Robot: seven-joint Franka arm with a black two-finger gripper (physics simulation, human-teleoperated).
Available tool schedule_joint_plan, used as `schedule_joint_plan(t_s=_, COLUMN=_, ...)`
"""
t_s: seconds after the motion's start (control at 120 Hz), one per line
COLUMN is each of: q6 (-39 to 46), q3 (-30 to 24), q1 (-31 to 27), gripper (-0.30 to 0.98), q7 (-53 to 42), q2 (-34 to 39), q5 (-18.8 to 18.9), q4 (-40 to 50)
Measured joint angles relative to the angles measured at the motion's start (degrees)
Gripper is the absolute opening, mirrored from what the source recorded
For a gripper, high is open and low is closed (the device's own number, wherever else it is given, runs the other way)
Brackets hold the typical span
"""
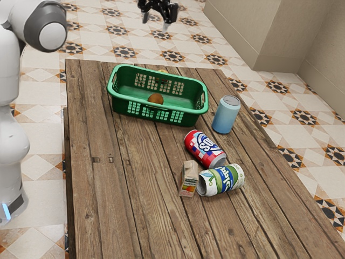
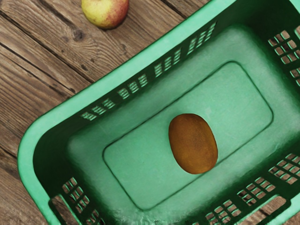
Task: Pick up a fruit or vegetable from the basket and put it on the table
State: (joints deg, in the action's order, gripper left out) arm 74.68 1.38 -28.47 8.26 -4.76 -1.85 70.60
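The green basket (image 1: 119, 104) sat on the wooden counter (image 1: 102, 189), a brown kiwi (image 1: 156, 99) inside. Near it, a blue can (image 1: 226, 114) stood upright. A red soda can (image 1: 204, 148) lay on its side, by a white-and-green can (image 1: 222, 179), also lying, and a small carton (image 1: 189, 178). The hand (image 1: 156, 23) hung above the basket, fingers apart.

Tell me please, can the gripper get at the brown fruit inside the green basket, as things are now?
Probably yes. The open gripper is up above the table's far end, and nothing covers the brown fruit. The walls of the green basket surround it, so coming from above seems best.
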Motion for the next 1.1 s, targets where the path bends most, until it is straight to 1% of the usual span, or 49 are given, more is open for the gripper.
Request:
schedule_joint_plan(t_s=0.05, q6=2.3, q3=-0.7, q1=-0.3, gripper=0.69, q7=1.0, q2=5.6, q5=-0.2, q4=9.3)
schedule_joint_plan(t_s=0.117, q6=6.0, q3=-1.2, q1=-0.2, gripper=0.69, q7=1.9, q2=9.5, q5=-0.4, q4=18.1)
schedule_joint_plan(t_s=0.167, q6=9.0, q3=-2.1, q1=-0.2, gripper=0.69, q7=1.4, q2=11.4, q5=-0.5, q4=22.7)
schedule_joint_plan(t_s=0.233, q6=12.5, q3=-3.6, q1=0.0, gripper=0.69, q7=0.7, q2=12.5, q5=-0.6, q4=26.6)
schedule_joint_plan(t_s=0.325, q6=16.0, q3=-5.9, q1=0.5, gripper=0.69, q7=0.1, q2=13.4, q5=-0.9, q4=28.9)
schedule_joint_plan(t_s=0.408, q6=18.0, q3=-6.3, q1=0.4, gripper=0.69, q7=0.3, q2=15.0, q5=-1.2, q4=30.7)
schedule_joint_plan(t_s=0.575, q6=19.9, q3=-5.9, q1=-0.1, gripper=0.69, q7=4.6, q2=17.0, q5=-1.7, q4=34.2)
schedule_joint_plan(t_s=0.725, q6=21.1, q3=-3.9, q1=-0.2, gripper=0.69, q7=8.3, q2=18.4, q5=-2.2, q4=38.3)
schedule_joint_plan(t_s=0.833, q6=23.0, q3=-4.8, q1=-0.1, gripper=0.69, q7=10.7, q2=18.6, q5=-2.7, q4=41.1)
schedule_joint_plan(t_s=0.942, q6=24.9, q3=-5.1, q1=-0.1, gripper=0.69, q7=13.3, q2=17.9, q5=-3.7, q4=41.8)
schedule_joint_plan(t_s=1.1, q6=26.4, q3=-3.7, q1=-1.5, gripper=0.69, q7=16.3, q2=16.8, q5=-4.4, q4=41.9)
